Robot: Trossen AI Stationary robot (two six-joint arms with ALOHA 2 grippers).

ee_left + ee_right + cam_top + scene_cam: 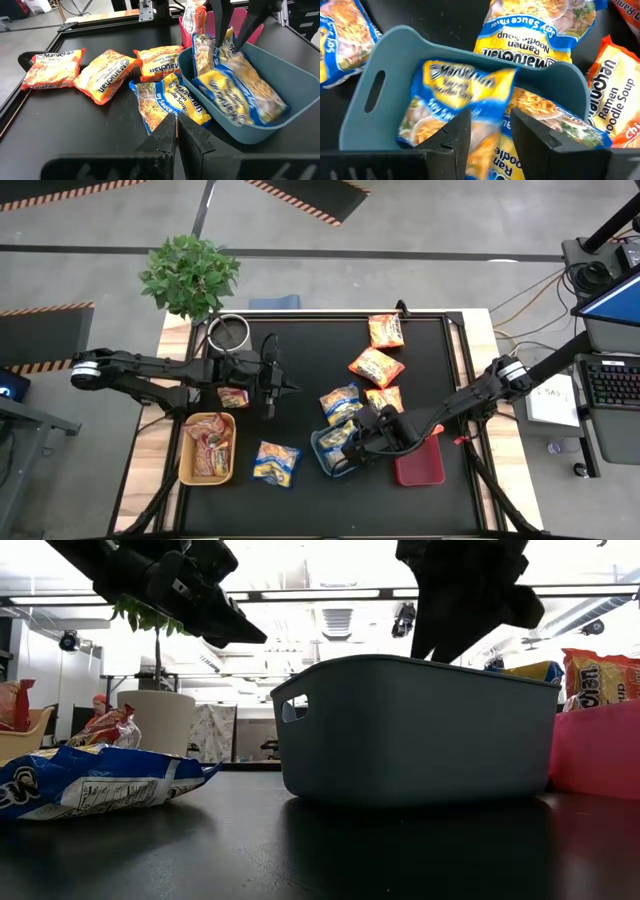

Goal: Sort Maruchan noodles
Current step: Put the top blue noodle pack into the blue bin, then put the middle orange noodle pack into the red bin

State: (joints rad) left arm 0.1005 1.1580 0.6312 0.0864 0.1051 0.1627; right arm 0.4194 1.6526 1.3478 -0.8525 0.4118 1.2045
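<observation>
1. Right pincer: lower centre of the high view, over the blue bin. In the right wrist view its fingers stand apart, a blue-and-yellow packet lying loose in the bin just ahead of them; released, nothing grasped.
2. Step in hand, as judged: dropping a blue packet into the blue bin. Done well, the fingers part fully and lift straight up clear of the bin wall, so the crinkly wrapper does not snag and ride out.
3. Left pincer: centre-left of the high view, above the bare tabletop; clenched and empty, as its wrist view shows.
4. Packets not yet sorted: one blue on the tabletop at lower left of the bin; one blue just above the bin; orange ones at upper centre-right.
5. Yellow bin, lower left, holds red packets; red bin, right of the blue.
6. Hard to make out: the arm hides most of the blue bin in the high view; its packet count is uncertain. The low view shows only the bin's outer wall.
</observation>
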